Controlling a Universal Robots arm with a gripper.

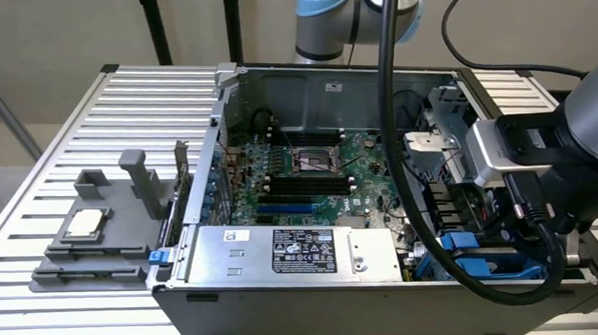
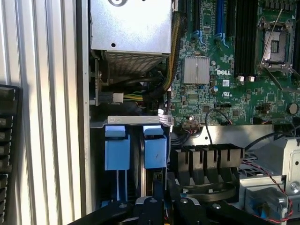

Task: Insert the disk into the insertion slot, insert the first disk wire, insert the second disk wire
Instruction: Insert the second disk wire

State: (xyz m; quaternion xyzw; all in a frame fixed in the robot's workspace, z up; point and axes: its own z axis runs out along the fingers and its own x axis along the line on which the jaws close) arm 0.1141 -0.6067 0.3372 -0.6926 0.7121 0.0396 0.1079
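Gripper (image 2: 165, 206) sits low over the insertion slot (image 2: 136, 154), black fingers (image 2: 152, 199) nearly together around something thin and dark (wire or connector, we can't tell which). We see the disk (image 2: 146, 180) as seated in the cage between the 2 blue tabs (image 2: 116, 147), so we judge a wire step is in hand. Next move needs fine alignment at the drive's end, clear of the power supply (image 1: 293, 251).
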